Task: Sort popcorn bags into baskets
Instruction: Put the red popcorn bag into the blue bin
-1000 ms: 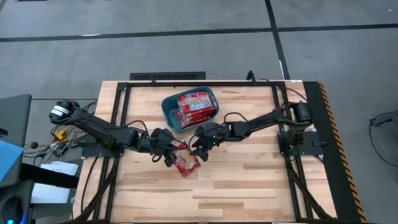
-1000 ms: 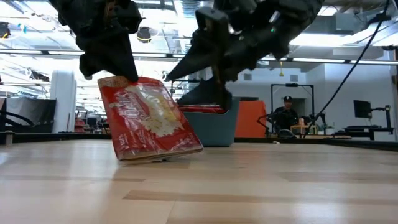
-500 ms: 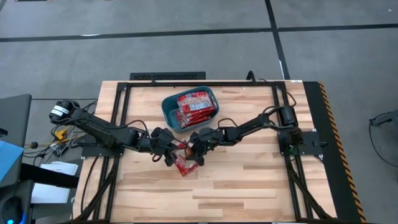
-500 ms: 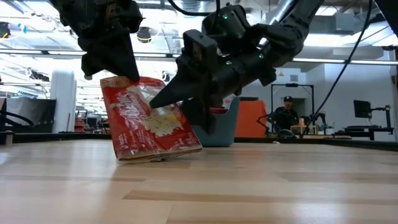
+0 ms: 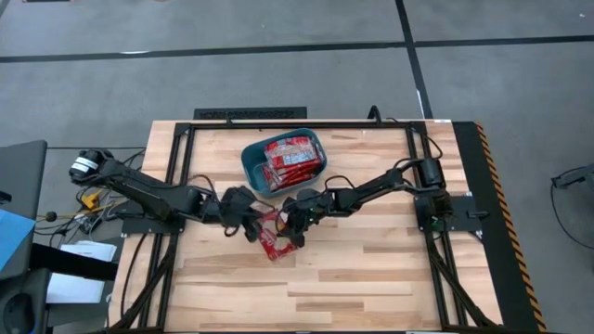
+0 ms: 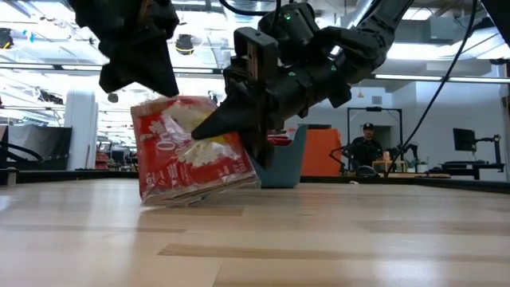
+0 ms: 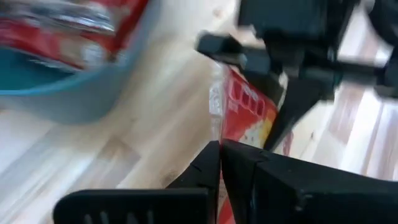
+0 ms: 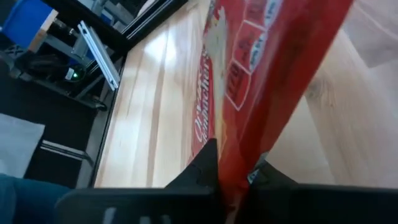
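Observation:
A red popcorn bag (image 6: 187, 151) stands tilted at the middle of the table (image 5: 371, 269), between my two grippers. My left gripper (image 6: 163, 89) is shut on its top from the left. My right gripper (image 6: 209, 127) is shut on its right side. The bag also shows in the high view (image 5: 271, 241). Behind them, toward the far edge, stands the teal basket (image 5: 252, 167) with several red popcorn bags (image 5: 292, 160) lying in it. My left gripper pinches the bag's upper left corner (image 6: 155, 106) between its shut fingers, coming slanting down from the table's left. The bag's edge (image 7: 231, 134) runs on beyond the fingertips. My right gripper pinches the bag's right-hand edge (image 8: 242, 146) between its two fingers (image 6: 227, 119), slanting down from the table's right. The bag stands on edge and tilted, with its lower edge (image 6: 191, 196) on the table.
Black frame rails (image 5: 181, 176) run along the table's left, far and right sides. Bare wood lies toward the near edge. In the room beyond, a person (image 6: 368, 147) sits at a desk.
My right gripper has moved toward the table's left, onto the bag, and has shut on its right edge. The bag has turned a little and stands more upright, its lower edge still on the table.

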Action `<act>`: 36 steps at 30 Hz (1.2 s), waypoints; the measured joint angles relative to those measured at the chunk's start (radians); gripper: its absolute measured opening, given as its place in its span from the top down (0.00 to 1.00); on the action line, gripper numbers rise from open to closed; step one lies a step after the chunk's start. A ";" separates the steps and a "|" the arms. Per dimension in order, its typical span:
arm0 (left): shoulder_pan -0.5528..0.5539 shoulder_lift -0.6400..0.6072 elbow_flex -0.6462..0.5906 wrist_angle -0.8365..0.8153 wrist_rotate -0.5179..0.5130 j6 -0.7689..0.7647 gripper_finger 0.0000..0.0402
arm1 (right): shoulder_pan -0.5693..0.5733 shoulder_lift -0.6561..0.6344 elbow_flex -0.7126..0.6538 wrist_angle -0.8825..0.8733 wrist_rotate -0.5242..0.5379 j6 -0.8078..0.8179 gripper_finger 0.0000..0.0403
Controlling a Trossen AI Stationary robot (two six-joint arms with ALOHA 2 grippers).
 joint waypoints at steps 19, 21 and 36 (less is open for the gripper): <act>0.054 -0.566 0.001 -0.093 -0.260 0.073 0.86 | -0.052 -0.208 -0.002 0.165 0.246 0.283 0.95; 0.054 -0.606 0.001 -0.089 -0.290 0.101 0.86 | -0.060 -0.268 -0.002 0.148 0.394 0.302 0.95; 0.054 -0.756 0.001 -0.091 -0.385 0.261 0.86 | -0.024 -0.280 -0.001 -0.086 1.202 0.868 0.91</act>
